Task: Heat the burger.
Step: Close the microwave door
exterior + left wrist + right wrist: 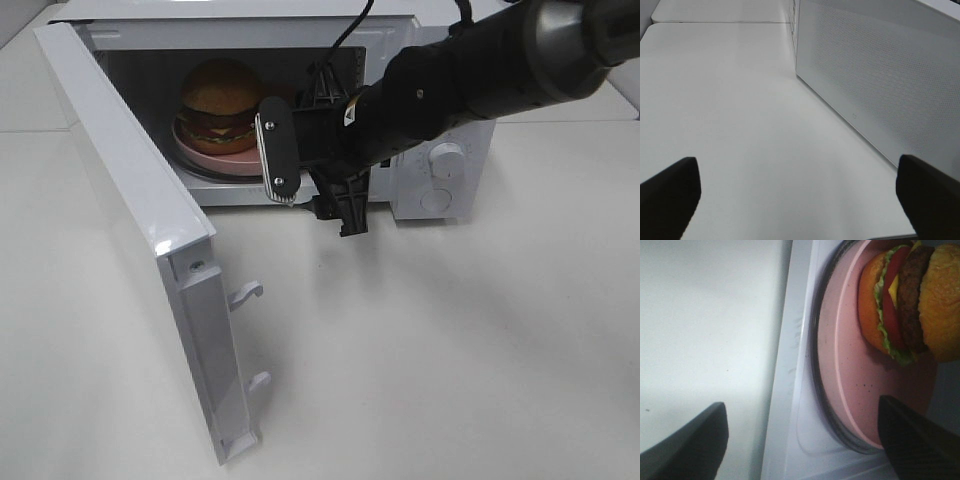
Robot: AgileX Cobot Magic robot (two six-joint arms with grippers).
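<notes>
The burger point(220, 105) sits on the pink plate point(212, 156) inside the microwave point(440, 190) cavity, on the glass turntable point(815, 365). The microwave door point(130, 200) stands open toward 7 o'clock of the cavity.

Right gripper point(316, 205): positioned at the cavity mouth, with the burger at its 10 o'clock. Fingers are spread wide, holding nothing and clear of the plate.

Left gripper point(800, 196): fingers fully spread and empty, above the bench point(740, 110) beside the microwave's perforated side wall.
</notes>
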